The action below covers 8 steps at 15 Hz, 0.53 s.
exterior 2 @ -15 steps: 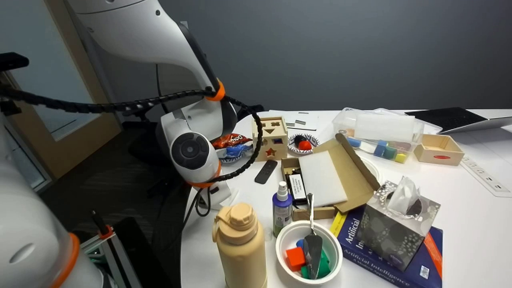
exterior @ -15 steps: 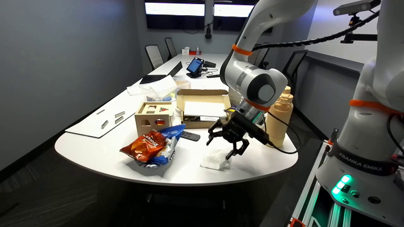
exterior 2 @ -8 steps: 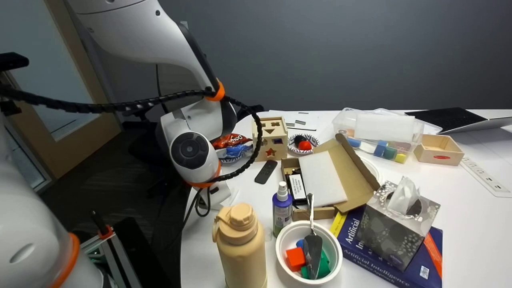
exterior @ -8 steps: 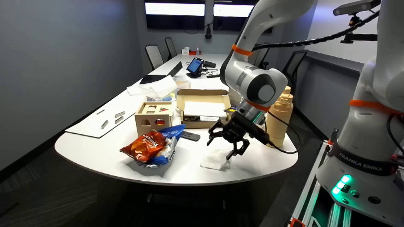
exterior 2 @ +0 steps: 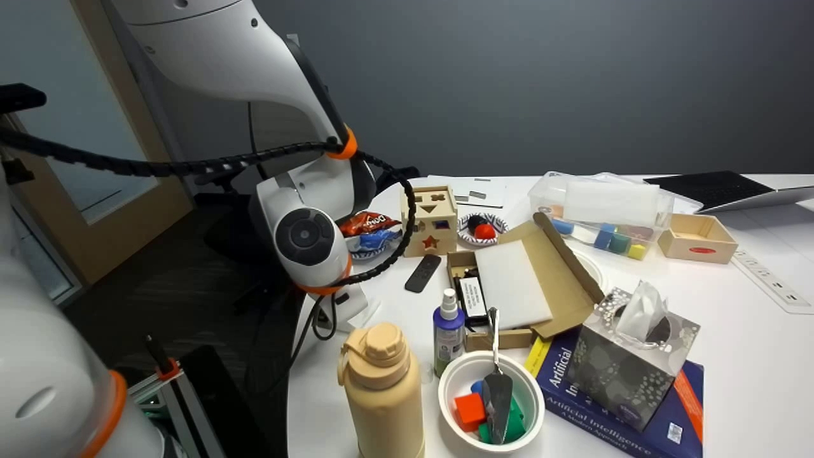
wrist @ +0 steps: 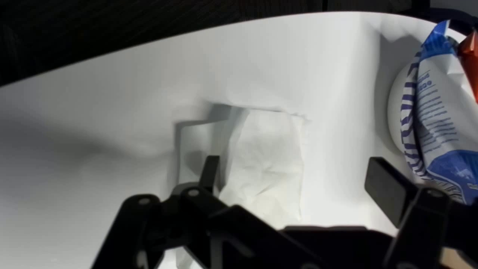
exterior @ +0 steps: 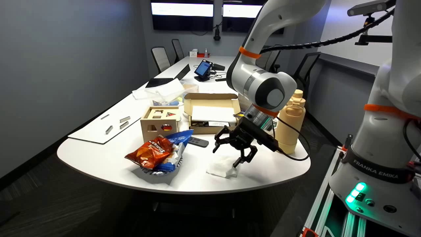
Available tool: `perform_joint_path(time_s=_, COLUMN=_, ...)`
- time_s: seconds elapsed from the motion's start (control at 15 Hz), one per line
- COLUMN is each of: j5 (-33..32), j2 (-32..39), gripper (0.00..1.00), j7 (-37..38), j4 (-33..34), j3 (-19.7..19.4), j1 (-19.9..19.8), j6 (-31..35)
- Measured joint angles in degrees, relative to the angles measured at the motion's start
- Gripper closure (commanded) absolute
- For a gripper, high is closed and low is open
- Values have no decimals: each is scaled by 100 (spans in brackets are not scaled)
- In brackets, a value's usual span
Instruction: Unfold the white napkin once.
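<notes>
The long white bench [exterior: 98, 154] stretches away from me, the pale robot arm [exterior: 245, 74] bent over it. A cream bottle [exterior: 291, 121] stands upright; snack bags [exterior: 154, 153] sit in a striped bowl [wrist: 407, 108]. The jaws are spread wide above the white napkin [wrist: 267, 160], rumpled on the bench near that bowl, one layer partly covering another. One fingertip [wrist: 210, 172] hangs at the upper layer's edge; whether it touches, I can't tell.

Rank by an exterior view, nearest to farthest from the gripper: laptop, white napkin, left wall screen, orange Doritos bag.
1. White napkin: just beneath the gripper.
2. Orange Doritos bag: to the picture's left.
3. Laptop: farther back, also left.
4. Left wall screen: mounted at the very back.
</notes>
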Motion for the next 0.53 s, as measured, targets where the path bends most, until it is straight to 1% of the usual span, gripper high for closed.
perform_joint_path(time_s=0.53, j5=-79, j2=57, gripper=0, j7=-16, j4=102, j3=9, j1=0, j6=-25)
